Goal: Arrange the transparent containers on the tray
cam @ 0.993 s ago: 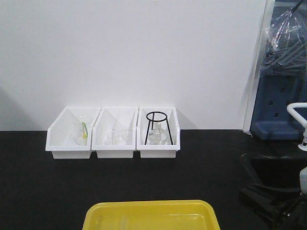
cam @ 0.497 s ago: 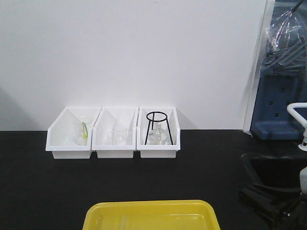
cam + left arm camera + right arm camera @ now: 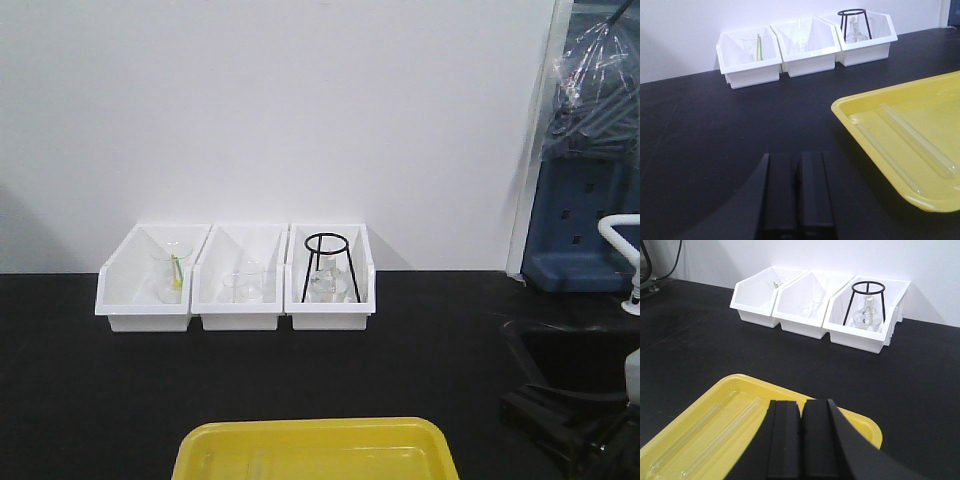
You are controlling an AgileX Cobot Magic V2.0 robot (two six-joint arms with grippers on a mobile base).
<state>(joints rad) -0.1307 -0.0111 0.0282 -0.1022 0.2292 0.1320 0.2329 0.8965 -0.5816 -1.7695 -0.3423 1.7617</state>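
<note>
Test tubes [image 3: 912, 137] in yellow tray [image 3: 850, 106] on black benchtop [image 3: 715, 130]

A plain white wall [image 3: 280, 110] rises behind a black table [image 3: 120, 390]. To the right stands a blue cabinet [image 3: 580, 220], with clear plastic sheeting [image 3: 598, 70] above it.

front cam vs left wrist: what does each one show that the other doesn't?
Front only: the blue equipment at far right, most of the white wall above the bins, and the yellow tray seen only as its far edge.

Left wrist only: the left gripper, fingers together and empty over the black table, and both test tubes lying side by side in the tray.

Both: the three white bins against the wall, with the black ring stand in the right-hand bin, plus glassware.
</note>
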